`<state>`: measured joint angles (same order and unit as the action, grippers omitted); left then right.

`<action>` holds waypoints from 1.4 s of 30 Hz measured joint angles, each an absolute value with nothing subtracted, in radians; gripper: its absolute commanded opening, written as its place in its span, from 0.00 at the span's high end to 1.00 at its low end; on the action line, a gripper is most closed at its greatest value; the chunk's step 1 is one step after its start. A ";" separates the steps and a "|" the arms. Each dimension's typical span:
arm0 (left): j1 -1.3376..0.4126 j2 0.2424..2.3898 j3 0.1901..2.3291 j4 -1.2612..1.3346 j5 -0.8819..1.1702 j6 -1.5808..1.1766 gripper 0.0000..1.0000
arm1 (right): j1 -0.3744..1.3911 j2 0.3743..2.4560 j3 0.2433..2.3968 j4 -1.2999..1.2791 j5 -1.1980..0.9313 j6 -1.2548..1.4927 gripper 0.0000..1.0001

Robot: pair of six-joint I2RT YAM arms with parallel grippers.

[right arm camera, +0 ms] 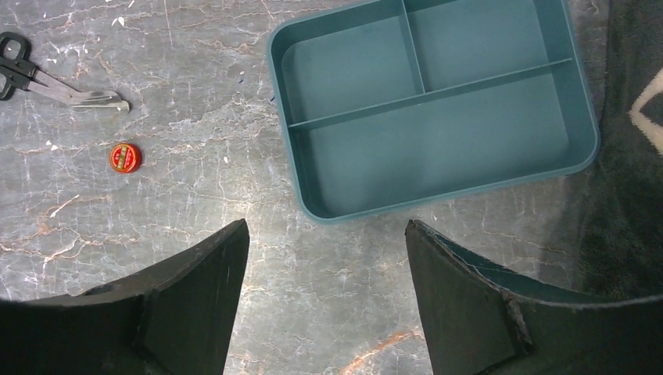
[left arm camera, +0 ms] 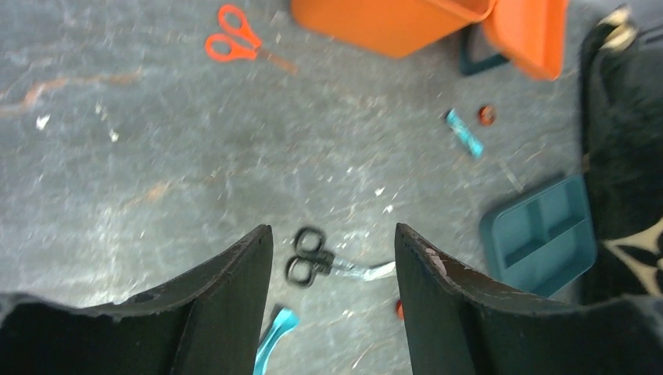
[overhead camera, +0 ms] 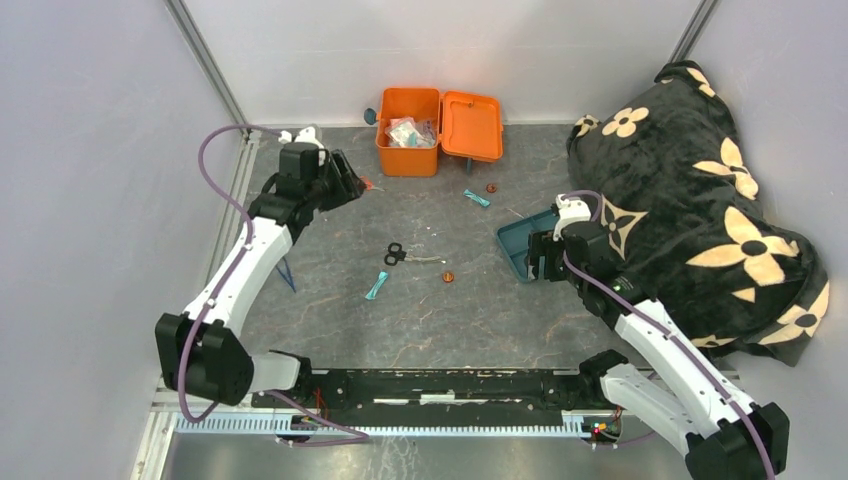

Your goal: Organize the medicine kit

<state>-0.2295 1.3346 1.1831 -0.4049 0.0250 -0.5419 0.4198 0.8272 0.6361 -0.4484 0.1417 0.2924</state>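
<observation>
Teal tray (overhead camera: 512, 243) half hidden behind right gripper (right arm camera: 326, 226) in top view; wrist view shows three bare compartments. Medicine kit (overhead camera: 405, 160) at far edge of table (overhead camera: 420, 310), lid (overhead camera: 471, 126) open, pale packets (overhead camera: 410, 132) inside, kind unclear. Left gripper (left arm camera: 332, 230) released, grasping nothing; right gripper released too.

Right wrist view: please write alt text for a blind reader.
An empty teal tray with three compartments lies on the grey table, beyond the open right gripper. Left of it lie a small red cap and black-handled scissors.
</observation>
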 measured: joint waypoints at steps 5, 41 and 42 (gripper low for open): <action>-0.229 1.247 1.050 -0.448 0.023 -0.511 0.31 | 0.420 0.875 0.662 -0.453 0.129 0.291 0.19; -0.229 1.166 0.917 -0.481 -0.081 -0.402 0.29 | 0.517 1.635 1.062 -0.427 0.099 0.112 0.16; -0.229 1.166 0.917 -0.481 -0.082 -0.402 0.29 | 0.513 1.654 1.066 -0.427 0.091 0.105 0.16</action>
